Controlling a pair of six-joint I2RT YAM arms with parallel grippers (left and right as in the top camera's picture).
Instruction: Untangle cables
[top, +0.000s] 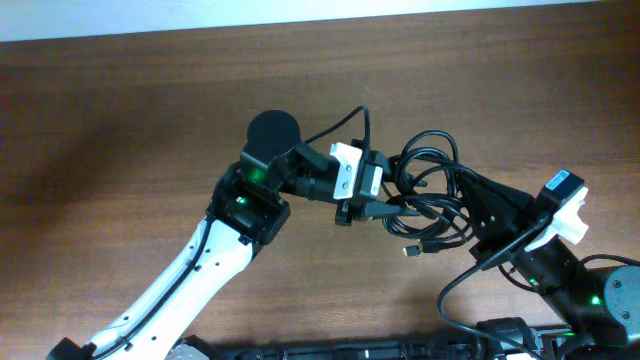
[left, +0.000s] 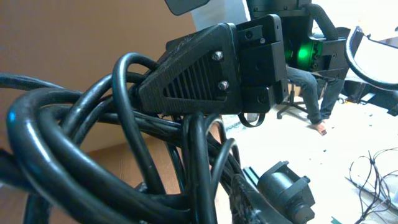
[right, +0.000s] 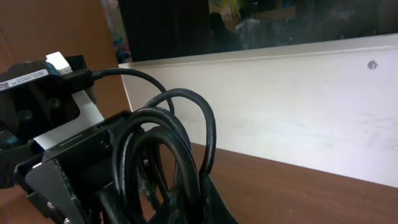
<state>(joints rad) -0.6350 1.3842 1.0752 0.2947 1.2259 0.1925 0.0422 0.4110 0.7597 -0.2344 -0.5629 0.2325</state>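
The cables (top: 432, 185) are thin black cords bunched in a tangle of loops between my two grippers, right of the table's middle. One small plug end (top: 410, 250) hangs out toward the front. My left gripper (top: 385, 208) comes in from the left and is closing on the tangle's left side. In the left wrist view the cords (left: 93, 155) fill the foreground and hide its fingers. The right gripper (top: 462, 215) is shut on the tangle's right side. Loops (right: 168, 143) rise over its dark fingertips (right: 214, 202) in the right wrist view.
The brown wooden table (top: 120, 150) runs out to the left and back, ending at a white wall edge (top: 300, 15). A black rail (top: 350, 350) runs along the front edge. Thicker black arm wires (top: 350, 125) loop off the left wrist.
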